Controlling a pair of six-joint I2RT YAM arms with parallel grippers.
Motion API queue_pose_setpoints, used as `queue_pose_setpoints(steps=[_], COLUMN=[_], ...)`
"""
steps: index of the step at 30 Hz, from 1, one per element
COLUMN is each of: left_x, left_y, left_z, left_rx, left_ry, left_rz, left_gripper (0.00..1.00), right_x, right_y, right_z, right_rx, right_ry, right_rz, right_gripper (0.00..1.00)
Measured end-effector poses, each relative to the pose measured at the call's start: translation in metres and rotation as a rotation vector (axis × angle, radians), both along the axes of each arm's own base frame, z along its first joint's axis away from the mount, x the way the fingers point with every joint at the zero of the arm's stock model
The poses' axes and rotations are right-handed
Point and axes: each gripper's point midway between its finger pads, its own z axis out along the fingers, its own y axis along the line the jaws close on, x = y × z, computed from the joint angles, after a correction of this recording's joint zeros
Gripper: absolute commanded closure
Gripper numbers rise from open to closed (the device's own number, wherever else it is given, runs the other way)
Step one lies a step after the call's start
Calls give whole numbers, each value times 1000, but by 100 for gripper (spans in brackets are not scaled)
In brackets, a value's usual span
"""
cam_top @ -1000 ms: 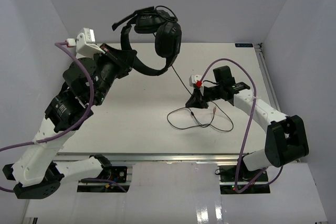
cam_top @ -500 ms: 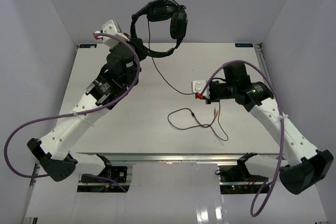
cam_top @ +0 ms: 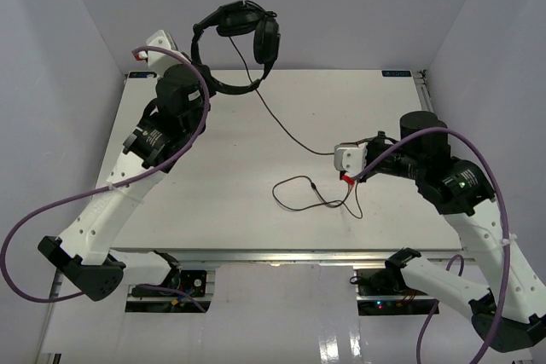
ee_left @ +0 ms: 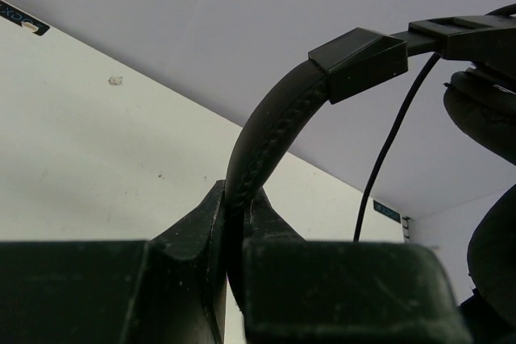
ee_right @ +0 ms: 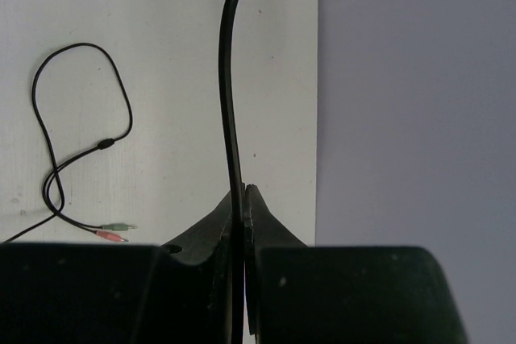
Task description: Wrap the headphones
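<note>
Left gripper (ee_left: pixel 235 201) has its jaws clamped on the headband (ee_left: pixel 270 118), so the headphones (cam_top: pixel 266 40) hang in the air over the table's (cam_top: pixel 196 176) far edge, around 11 o'clock. Right gripper (ee_right: pixel 244 193) is pinched tight on the cable (ee_right: pixel 229 102), out near 3 o'clock. The slack lies looped on the table around 5 o'clock, plugs (ee_right: pixel 113 232) included.
</note>
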Motion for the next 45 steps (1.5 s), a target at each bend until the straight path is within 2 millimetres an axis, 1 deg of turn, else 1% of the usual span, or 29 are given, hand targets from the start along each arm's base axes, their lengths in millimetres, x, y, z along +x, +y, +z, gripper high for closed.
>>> queue_pose_setpoints(steps=[2, 6, 9, 13, 19, 22, 24, 26, 30, 32, 35, 39, 42, 45], left_x=[4, 12, 15, 18, 17, 20, 24, 27, 27, 22, 8, -21, -44, -65], left_y=[-3, -12, -18, -22, -25, -29, -35, -42, -62, -76, -97, -125, -140, -150], left_z=[-7, -28, -41, -55, -65, -75, -84, -97, -132, -151, -172, -202, -225, -241], left_rx=[24, 76, 111, 149, 193, 220, 241, 271, 358, 413, 491, 570, 610, 636], left_ry=[21, 80, 121, 164, 197, 224, 245, 274, 352, 388, 427, 464, 499, 519], left_rz=[-9, -33, -55, -73, -100, -117, -140, -175, -282, -362, -484, -659, -771, -858], left_gripper=[100, 100, 100, 100, 100, 100, 100, 100, 100, 100, 100, 100, 100, 100], right_x=[-6, -12, -15, -16, -17, -16, -13, -9, 2, 10, 23, 42, 55, 65], right_y=[-4, -11, -13, -14, -13, -11, -10, -8, -2, 1, 7, 17, 25, 30], right_z=[13, 41, 55, 65, 68, 72, 78, 85, 97, 100, 99, 93, 88, 81], right_rx=[18, 51, 70, 82, 89, 96, 105, 119, 145, 155, 162, 168, 172, 170], right_ry=[-34, -102, -131, -151, -157, -165, -183, -211, -256, -274, -284, -274, -256, -230], right_rz=[-2, -15, -16, -17, -11, -8, -8, -11, -19, -24, -36, -50, -58, -70], right_gripper=[92, 92, 92, 92, 92, 92, 92, 92, 92, 92, 92, 92, 92, 92])
